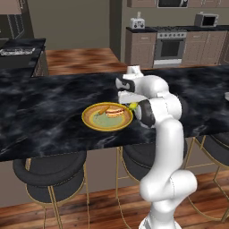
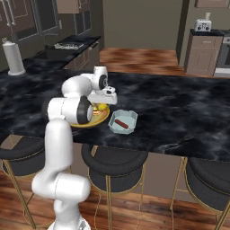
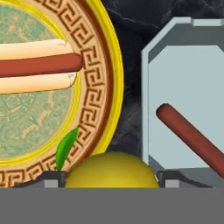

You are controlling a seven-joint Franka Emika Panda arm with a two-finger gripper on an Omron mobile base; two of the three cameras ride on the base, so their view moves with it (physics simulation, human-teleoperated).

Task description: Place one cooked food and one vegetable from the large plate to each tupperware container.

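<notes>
The large plate (image 3: 98,87), golden-yellow with a pale green centre, lies on the dark marble counter (image 1: 53,103) and holds a hot dog in a bun (image 3: 39,65). In the left base view an orange stick-shaped piece (image 1: 102,109) lies beside the hot dog (image 1: 115,112). Right of the plate sits a tupperware container (image 3: 183,74) with a bare red-brown sausage (image 3: 192,135) inside. My gripper (image 3: 111,183) hangs over the gap between the plate's rim and the container. It is shut on a round yellow vegetable (image 3: 111,170) with a green leaf, which fills the space between both fingertips.
The counter's front edge runs just below the plate (image 1: 91,121), with black bar stools (image 1: 49,172) under it. A pale object (image 1: 226,96) shows at the counter's far right. A paper towel roll (image 2: 14,58) stands on the back counter.
</notes>
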